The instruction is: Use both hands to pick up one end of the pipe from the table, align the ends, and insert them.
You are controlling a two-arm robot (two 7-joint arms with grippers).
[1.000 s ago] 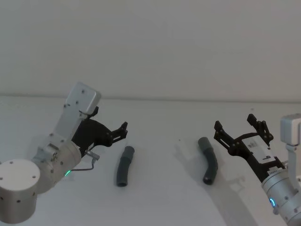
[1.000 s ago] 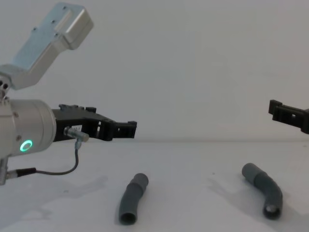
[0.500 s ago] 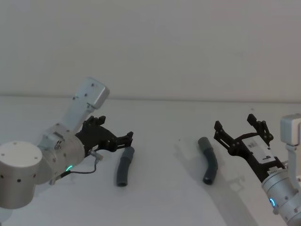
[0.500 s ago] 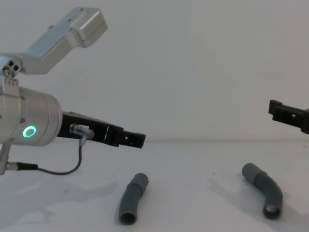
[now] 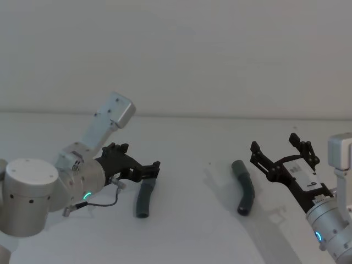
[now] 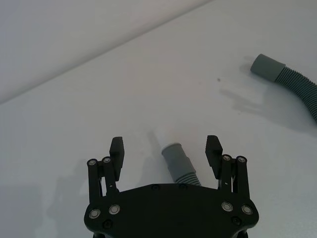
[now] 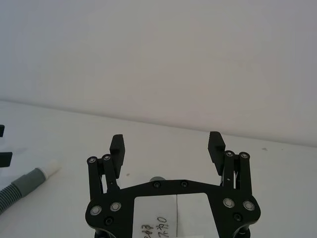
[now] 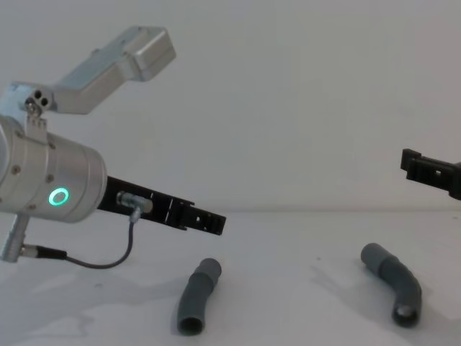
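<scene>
Two bent dark grey pipe pieces lie apart on the white table [image 5: 192, 236]. The left piece [image 5: 144, 199] [image 8: 197, 296] lies under my left gripper [image 5: 154, 167] [image 8: 214, 222]. That gripper is open and hovers just above the piece's collar end [image 6: 175, 158], which sits between the spread fingers [image 6: 117, 147] without touching them. In the right wrist view this piece [image 7: 24, 186] shows a small white tip. The right piece [image 5: 245, 188] [image 8: 395, 284] [image 6: 293, 88] lies just left of my right gripper [image 5: 275, 144] [image 7: 167, 141], which is open, empty and raised off the table.
A pale wall rises behind the table's far edge [image 5: 220, 116]. Bare white surface lies between the two pieces and in front of them. The left arm's silver wrist with green light ring [image 8: 59, 196] and thin cable [image 8: 108, 261] hangs low over the table's left side.
My left arm has swung forward, right and down, bringing its open gripper over the left piece's collar end. The right gripper and both pieces have stayed still.
</scene>
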